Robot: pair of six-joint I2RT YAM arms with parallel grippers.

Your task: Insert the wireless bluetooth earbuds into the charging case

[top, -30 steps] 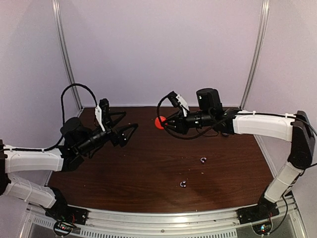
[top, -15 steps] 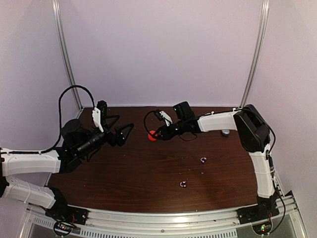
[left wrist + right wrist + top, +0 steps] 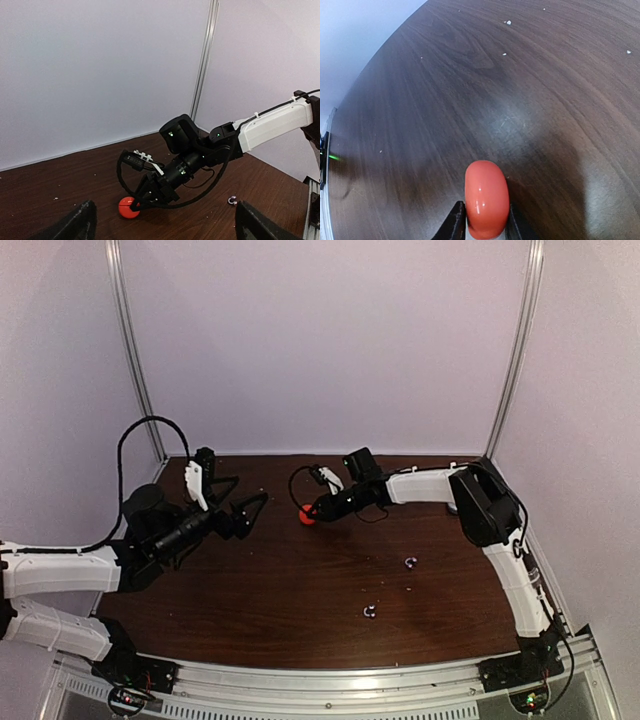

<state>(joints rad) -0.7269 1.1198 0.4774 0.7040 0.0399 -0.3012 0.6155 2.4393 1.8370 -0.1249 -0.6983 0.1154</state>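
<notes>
A round red charging case rests on the brown table at the back middle. My right gripper is shut on it, a black finger pressed against each side of the red charging case. The left wrist view shows that case touching the wood under the right gripper. Two tiny silvery earbuds lie apart on the right: one farther back, one nearer the front. My left gripper hovers wide open and empty, a hand's width left of the case.
Metal frame posts and pale walls close in the back and sides. A rail runs along the near edge. The right arm's white forearm stretches across the back right of the table.
The right arm has swung left and down, bringing the red case from above the table onto the wood. The left gripper has shifted slightly and stays open.
</notes>
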